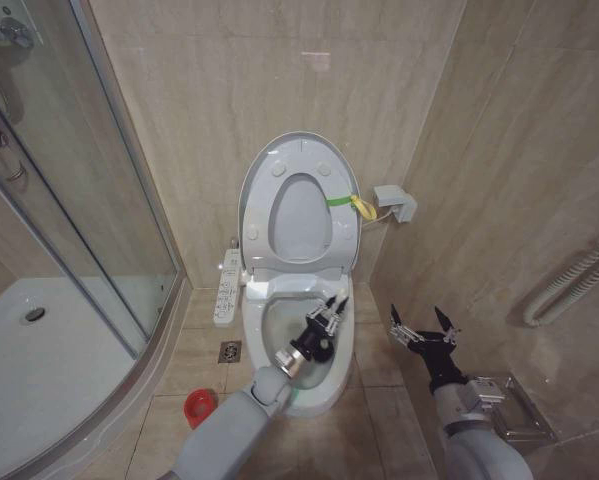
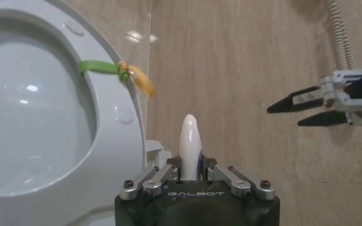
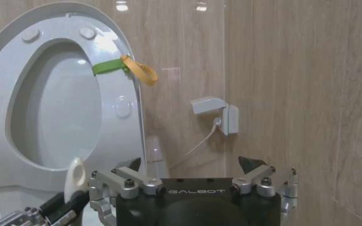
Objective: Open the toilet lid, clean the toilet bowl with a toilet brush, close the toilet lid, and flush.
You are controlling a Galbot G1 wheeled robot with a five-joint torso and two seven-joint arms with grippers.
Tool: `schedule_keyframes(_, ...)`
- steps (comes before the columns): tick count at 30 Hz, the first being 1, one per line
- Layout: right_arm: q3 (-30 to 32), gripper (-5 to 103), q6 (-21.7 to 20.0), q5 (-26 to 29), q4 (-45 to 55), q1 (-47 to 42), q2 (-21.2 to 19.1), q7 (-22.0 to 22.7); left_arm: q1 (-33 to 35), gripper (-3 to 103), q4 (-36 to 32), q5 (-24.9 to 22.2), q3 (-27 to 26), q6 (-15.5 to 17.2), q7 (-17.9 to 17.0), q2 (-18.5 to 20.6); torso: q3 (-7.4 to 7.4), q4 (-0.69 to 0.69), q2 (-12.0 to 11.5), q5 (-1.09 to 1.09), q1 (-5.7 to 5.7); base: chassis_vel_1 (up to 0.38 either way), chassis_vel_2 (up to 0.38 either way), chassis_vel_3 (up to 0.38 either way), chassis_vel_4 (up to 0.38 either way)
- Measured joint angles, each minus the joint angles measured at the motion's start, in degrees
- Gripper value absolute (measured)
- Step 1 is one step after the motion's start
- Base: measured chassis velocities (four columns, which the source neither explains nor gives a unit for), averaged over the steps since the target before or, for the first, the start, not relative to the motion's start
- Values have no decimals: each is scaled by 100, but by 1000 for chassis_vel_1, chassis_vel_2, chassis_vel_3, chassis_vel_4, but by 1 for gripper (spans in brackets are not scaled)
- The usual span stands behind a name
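The toilet lid (image 1: 299, 222) stands raised against the wall, showing through the hole of the raised seat ring (image 1: 301, 152), which carries a green-yellow band (image 1: 347, 202). Below it the toilet bowl (image 1: 282, 322) lies uncovered. My left gripper (image 1: 331, 310) hovers over the bowl's right side, shut on the toilet brush's pale handle (image 2: 189, 141); the bristle head is hidden. The red holder cup (image 1: 199, 407) sits on the floor left of the bowl. My right gripper (image 1: 417, 316) stands open and holds nothing, to the right of the toilet, also seen as the open right gripper (image 2: 299, 111).
A glass shower enclosure (image 1: 79, 210) with its white tray (image 1: 39, 345) takes up the left. A control panel (image 1: 229, 285) hangs beside the toilet, above a floor drain (image 1: 229, 351). A wall box (image 1: 394, 203) and a ribbed hose (image 1: 569, 282) are on the right wall.
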Motion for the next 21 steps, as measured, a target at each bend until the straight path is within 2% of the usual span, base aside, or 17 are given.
schedule_keyframes(9,0,100,0,0,0,0,0,0,351,20,-649,371,-560,289,-446,218,0,0,0,-1,0,0,0,0,0)
schedule_keyframes(13,0,100,0,0,-1,-1,0,0,714,20,-1469,550,-1106,495,-709,537,0,-1,0,-2,0,0,0,0,0)
schedule_keyframes(18,0,100,0,0,0,0,0,0,1018,20,-1921,554,-1428,568,-803,820,0,-1,0,-2,0,0,0,0,0)
schedule_keyframes(21,0,100,0,0,0,1,0,0,1336,20,-2458,564,-1751,716,-910,1074,0,0,0,-2,0,0,0,0,0)
